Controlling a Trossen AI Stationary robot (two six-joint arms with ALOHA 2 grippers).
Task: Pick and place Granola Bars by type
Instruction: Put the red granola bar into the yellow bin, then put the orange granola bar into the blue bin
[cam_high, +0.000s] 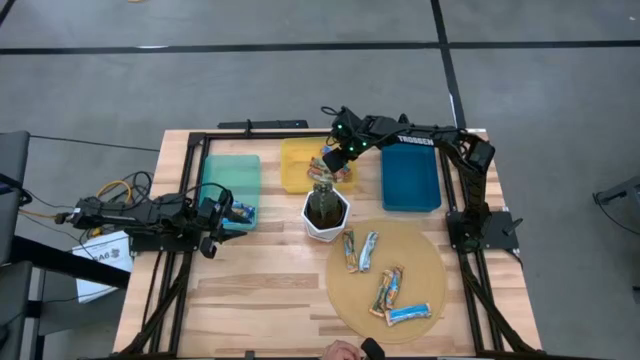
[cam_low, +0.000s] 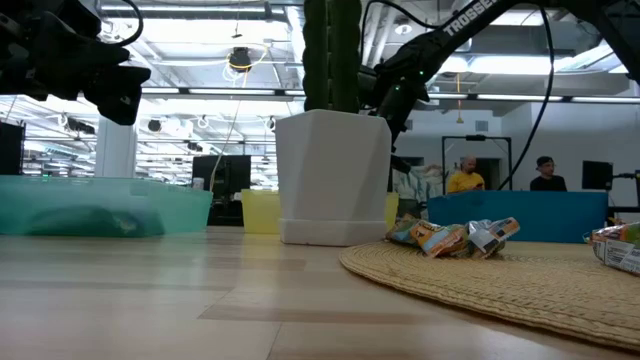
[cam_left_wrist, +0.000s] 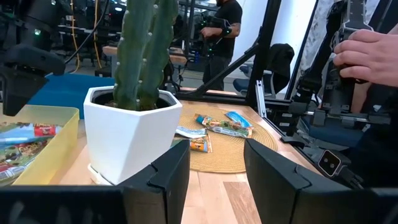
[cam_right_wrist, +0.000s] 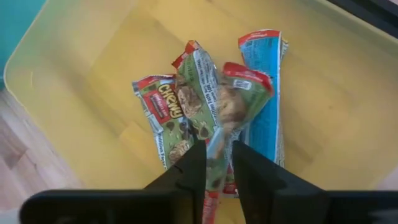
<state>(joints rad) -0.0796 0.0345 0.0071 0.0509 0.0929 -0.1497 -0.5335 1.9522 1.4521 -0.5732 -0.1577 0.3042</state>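
The granola bars are split up. Several lie on the round woven mat (cam_high: 400, 245), among them a blue one (cam_high: 410, 314). Others lie in the yellow bin (cam_high: 292, 170), and at least two are in the teal bin (cam_high: 240, 212). My right gripper (cam_right_wrist: 217, 163) hangs over the yellow bin (cam_right_wrist: 93, 74), shut on a green-wrapped bar (cam_right_wrist: 233, 99). Beneath it lie a red-and-green bar (cam_right_wrist: 163, 112) and a blue bar (cam_right_wrist: 264, 74). My left gripper (cam_left_wrist: 214, 177) is open and holds nothing. It sits at the teal bin's near end (cam_high: 215, 218), facing the white pot (cam_left_wrist: 134, 134). My right gripper pinches the green-wrapped bar by one end (cam_right_wrist: 217, 146) between its two fingers, coming from above and pointing down. The bar hangs below the fingers over the bars in the yellow bin. Whether its lower end (cam_right_wrist: 249, 81) rests on them I cannot tell.
The white pot with a cactus (cam_high: 326, 212) stands mid-table between the bins and the mat. A blue bin (cam_high: 410, 180) sits at the far right. A person's hand shows at the table's near edge (cam_high: 345, 350) and another hand in the left wrist view (cam_left_wrist: 367, 53).
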